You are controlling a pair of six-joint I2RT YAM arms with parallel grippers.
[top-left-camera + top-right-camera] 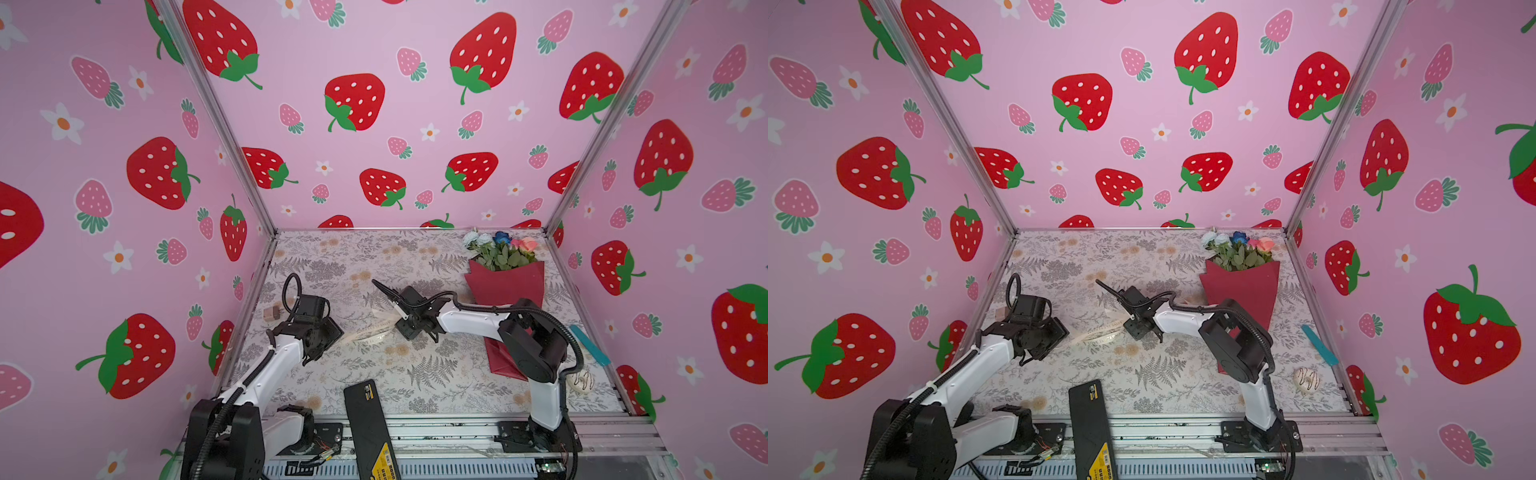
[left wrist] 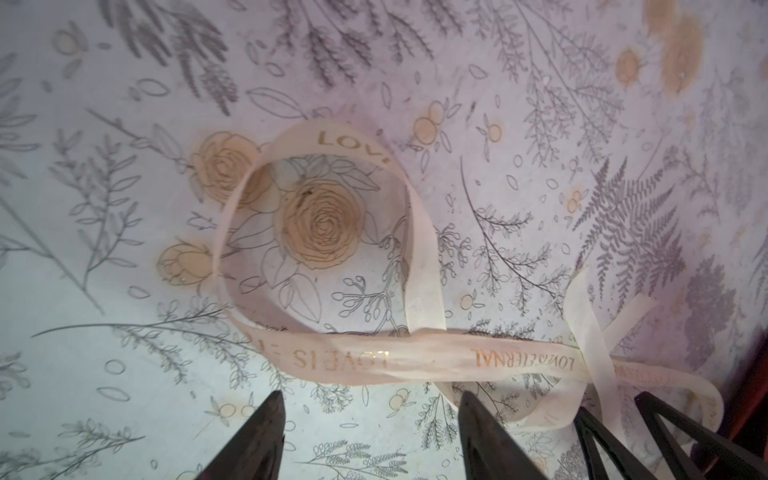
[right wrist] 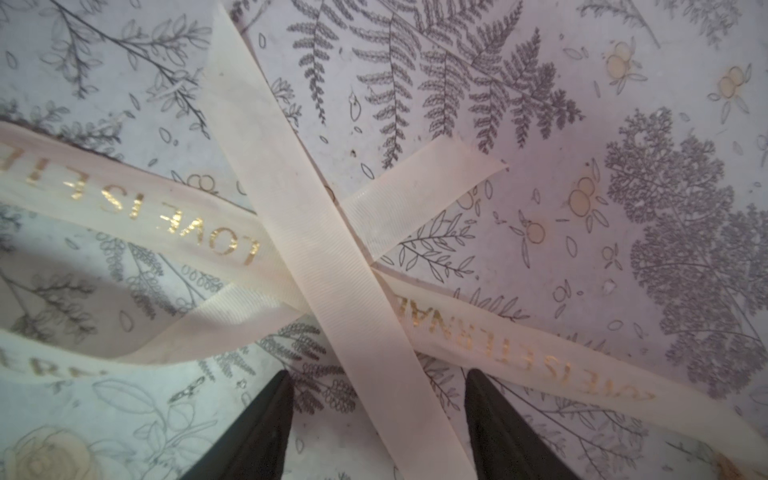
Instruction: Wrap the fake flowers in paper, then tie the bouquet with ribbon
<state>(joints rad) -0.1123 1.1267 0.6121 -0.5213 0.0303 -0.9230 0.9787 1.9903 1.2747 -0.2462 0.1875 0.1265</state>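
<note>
Top views both show a floral-print table [image 1: 332, 257] inside strawberry-papered walls [image 1: 374, 145]; left gripper [image 2: 372, 399] and right gripper [image 3: 380, 374] gape empty over cream ribbon [image 2: 332, 359].

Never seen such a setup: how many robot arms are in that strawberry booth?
2. The left arm is at the left of the table, the right arm at its right, beside the bouquet; both reach toward the ribbon. No others show.

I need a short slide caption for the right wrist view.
Open right claw over crossed strands of cream lettered ribbon on the floral table cover.
</note>
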